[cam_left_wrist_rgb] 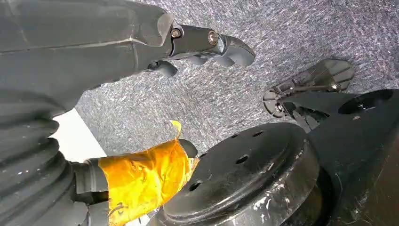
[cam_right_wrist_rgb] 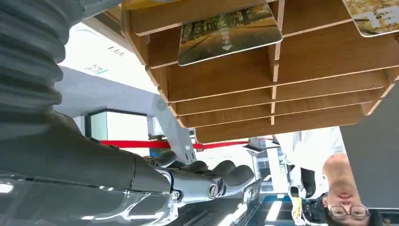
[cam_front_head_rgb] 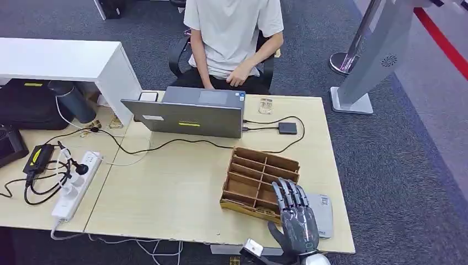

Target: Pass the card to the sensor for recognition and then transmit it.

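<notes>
While right hand (cam_front_head_rgb: 296,216) hovers fingers apart, holding nothing, card (cam_right_wrist_rgb: 228,32) in organizer (cam_front_head_rgb: 259,184) slot just beyond fingertips.

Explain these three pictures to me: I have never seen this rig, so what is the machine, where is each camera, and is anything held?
It is a humanoid robot with two hands. The head view looks down on a wooden table. The right hand hovers, empty, over a divided wooden card rack, beside a grey sensor pad. A laptop and a power strip also lie there; a person sits behind. The right wrist view, turned upside down, shows a card in the rack. The left wrist view shows the left hand hanging over carpet.
</notes>
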Available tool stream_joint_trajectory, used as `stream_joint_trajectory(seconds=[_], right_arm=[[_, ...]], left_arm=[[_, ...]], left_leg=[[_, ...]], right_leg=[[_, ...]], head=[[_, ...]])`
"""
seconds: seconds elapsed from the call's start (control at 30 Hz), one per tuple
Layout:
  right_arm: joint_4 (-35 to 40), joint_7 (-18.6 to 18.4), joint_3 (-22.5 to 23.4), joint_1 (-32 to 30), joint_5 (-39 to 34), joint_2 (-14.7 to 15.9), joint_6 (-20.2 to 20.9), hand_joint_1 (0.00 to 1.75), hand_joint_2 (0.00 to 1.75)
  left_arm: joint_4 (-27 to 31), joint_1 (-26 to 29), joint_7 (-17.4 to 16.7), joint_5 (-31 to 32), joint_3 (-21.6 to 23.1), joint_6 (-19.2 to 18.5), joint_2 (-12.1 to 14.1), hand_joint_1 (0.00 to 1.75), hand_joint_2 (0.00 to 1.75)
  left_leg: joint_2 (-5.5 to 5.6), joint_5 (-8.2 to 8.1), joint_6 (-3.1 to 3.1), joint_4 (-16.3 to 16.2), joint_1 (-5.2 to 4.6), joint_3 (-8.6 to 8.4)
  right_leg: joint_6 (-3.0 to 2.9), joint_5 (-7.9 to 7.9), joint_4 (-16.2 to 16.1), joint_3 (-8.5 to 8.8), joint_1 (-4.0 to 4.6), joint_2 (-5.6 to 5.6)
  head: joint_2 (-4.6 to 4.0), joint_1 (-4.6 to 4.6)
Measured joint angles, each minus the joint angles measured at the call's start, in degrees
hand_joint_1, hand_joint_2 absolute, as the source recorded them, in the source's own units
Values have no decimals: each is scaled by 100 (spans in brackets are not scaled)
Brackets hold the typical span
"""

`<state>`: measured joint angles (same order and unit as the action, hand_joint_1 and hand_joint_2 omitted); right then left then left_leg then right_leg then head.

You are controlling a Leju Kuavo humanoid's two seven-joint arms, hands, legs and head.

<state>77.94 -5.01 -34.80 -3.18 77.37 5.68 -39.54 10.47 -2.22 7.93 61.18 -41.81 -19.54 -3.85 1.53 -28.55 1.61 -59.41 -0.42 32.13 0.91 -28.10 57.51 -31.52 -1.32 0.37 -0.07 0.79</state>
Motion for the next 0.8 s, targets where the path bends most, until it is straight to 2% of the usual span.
stream_joint_trajectory(seconds=[0.8], right_arm=[[-205, 289, -85, 85, -181, -57, 2, 0, 175]], left_arm=[[0, -4, 4, 7, 0, -11, -4, 0, 175]], left_leg=[[0, 0, 0, 0, 0, 0]], right_leg=[[0, 0, 0, 0, 0, 0]], head=[[0, 0]])
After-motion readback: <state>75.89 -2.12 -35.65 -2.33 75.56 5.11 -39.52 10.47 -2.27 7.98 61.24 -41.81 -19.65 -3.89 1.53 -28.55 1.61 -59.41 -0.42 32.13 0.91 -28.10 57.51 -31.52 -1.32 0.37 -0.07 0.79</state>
